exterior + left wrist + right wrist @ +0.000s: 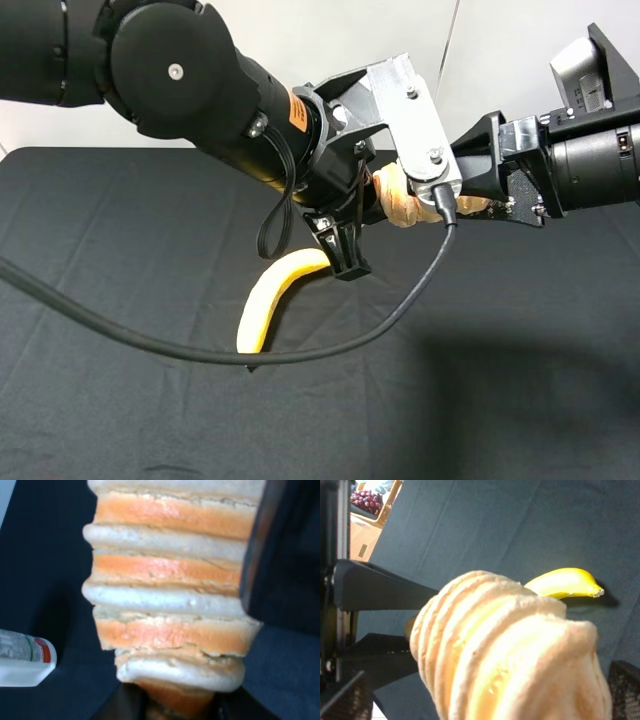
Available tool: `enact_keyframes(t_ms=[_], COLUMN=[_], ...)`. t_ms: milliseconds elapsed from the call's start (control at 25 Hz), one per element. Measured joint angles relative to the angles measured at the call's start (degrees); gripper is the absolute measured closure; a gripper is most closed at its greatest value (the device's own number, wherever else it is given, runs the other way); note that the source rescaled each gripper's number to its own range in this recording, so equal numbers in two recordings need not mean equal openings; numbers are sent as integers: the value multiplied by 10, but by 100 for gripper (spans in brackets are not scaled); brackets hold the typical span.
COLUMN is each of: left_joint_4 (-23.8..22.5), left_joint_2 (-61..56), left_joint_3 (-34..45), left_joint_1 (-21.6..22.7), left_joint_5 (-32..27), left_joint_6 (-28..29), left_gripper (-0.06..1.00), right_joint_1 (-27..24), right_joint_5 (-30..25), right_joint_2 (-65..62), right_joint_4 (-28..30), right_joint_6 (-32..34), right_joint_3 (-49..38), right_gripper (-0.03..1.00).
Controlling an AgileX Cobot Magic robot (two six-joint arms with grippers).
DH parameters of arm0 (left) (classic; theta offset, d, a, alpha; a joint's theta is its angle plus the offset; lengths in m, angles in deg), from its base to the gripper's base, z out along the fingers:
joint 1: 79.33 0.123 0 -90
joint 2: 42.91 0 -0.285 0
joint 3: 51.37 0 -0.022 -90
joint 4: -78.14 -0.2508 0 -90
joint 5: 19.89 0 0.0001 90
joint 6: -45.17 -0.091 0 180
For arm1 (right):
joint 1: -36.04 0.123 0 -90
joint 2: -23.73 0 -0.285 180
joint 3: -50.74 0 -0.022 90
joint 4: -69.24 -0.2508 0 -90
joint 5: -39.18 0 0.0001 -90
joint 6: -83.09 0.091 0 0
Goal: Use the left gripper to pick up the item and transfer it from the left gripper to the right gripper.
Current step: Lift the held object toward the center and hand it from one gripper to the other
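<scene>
The item (400, 207), a tan ridged spiral roll, is held in the air above the black table. My left gripper (383, 218) is shut on it; one dark finger (280, 555) presses its side in the left wrist view, where the roll (170, 605) fills the frame. My right gripper (478, 205) reaches in from the right, with its jaws apart on either side of the roll's end. In the right wrist view the roll (510, 660) is very close, with a right finger (626, 690) beside it and the left gripper's fingers (375, 586) behind it.
A yellow banana (268, 300) lies on the black tablecloth (120, 400) below the left gripper; it also shows in the right wrist view (562, 582). A white bottle (22, 660) lies on the cloth. A black cable (300, 352) hangs low over the table.
</scene>
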Motion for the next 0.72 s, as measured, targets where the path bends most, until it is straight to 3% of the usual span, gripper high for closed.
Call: enact_keyframes(t_ms=[80, 160, 200, 320, 360, 720], left_joint_4=[0, 0, 0, 0, 0, 0], left_joint_2=[1, 1, 1, 1, 1, 1], left_joint_3=[0, 0, 0, 0, 0, 0], left_joint_1=[0, 0, 0, 0, 0, 0], left_joint_5=[-1, -1, -1, -3, -3, 9], left_joint_6=[0, 0, 0, 0, 0, 0], left_gripper=[94, 94, 94, 94, 94, 92], right_joint_1=[0, 0, 0, 0, 0, 0], right_joint_5=[1, 2, 3, 4, 4, 19], right_joint_2=[0, 0, 0, 0, 0, 0], right_joint_4=[0, -2, -4, -7, -7, -8], right_joint_6=[0, -4, -7, -16, -18, -22], right_joint_3=[0, 0, 0, 0, 0, 0], right_gripper=[1, 14, 25, 77, 90, 92])
